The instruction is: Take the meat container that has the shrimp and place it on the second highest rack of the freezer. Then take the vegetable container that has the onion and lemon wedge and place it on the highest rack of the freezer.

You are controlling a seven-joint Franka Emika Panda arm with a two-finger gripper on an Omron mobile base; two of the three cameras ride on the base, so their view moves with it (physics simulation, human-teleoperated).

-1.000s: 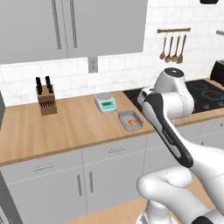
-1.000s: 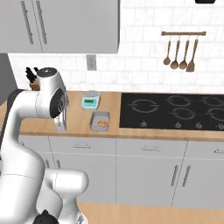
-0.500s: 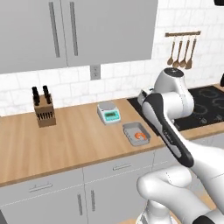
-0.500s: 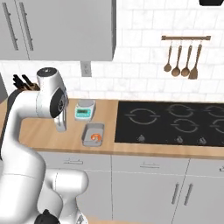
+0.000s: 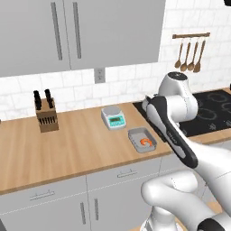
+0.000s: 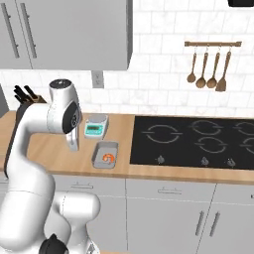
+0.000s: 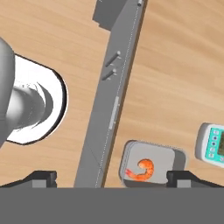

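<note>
The meat container is a shallow grey tray near the counter's front edge, just left of the cooktop, with the orange shrimp curled inside it. The container and its shrimp lie just right of my hand in the right base view. My gripper hangs high above the counter's front edge, open, with nothing between its fingers. In the hand view the container and shrimp sit between the two fingertips, far below them. The freezer and the vegetable container are out of view.
A small kitchen scale stands just behind the tray. A knife block is at the back left of the wooden counter. The black cooktop lies to the right, with wooden utensils hanging above it. Grey wall cabinets hang overhead.
The whole picture has shifted in both base views, so the base has driven and the counter now looks nearer. The tray and scale kept their places on the counter. The gripper stayed open.
</note>
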